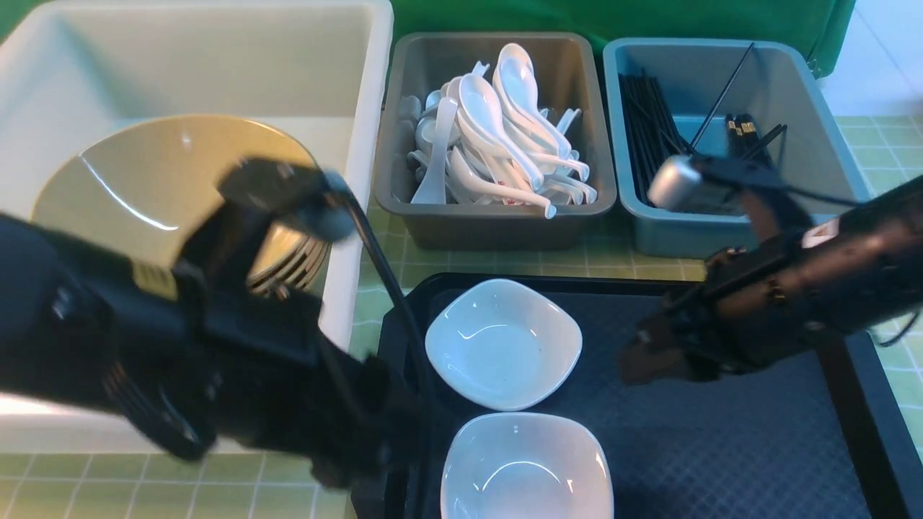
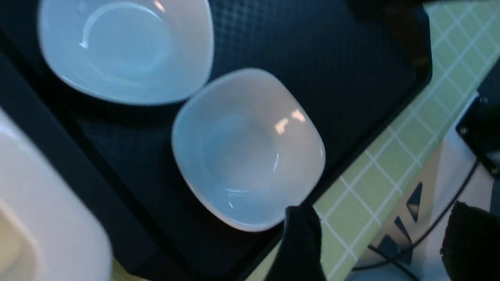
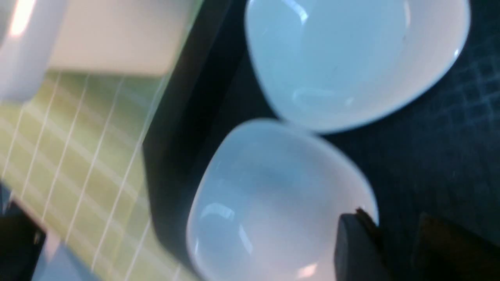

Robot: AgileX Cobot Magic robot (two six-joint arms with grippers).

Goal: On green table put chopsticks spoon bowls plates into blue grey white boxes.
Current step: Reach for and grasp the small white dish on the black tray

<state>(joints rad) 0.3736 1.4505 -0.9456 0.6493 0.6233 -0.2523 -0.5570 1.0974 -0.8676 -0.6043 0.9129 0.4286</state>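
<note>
Two white plates lie on a black tray on the green table. My left gripper is open and empty just left of the near plate; in the left wrist view one fingertip sits by that plate's rim. My right gripper hovers over the tray right of the far plate, open and empty; in the right wrist view it is beside a plate. A tan bowl rests in the white box. Spoons fill the grey box. Chopsticks lie in the blue box.
The black textured tray covers the front right of the table, its raised rim under my right arm. The three boxes stand side by side along the back. The table's front edge and the robot base are close to the near plate.
</note>
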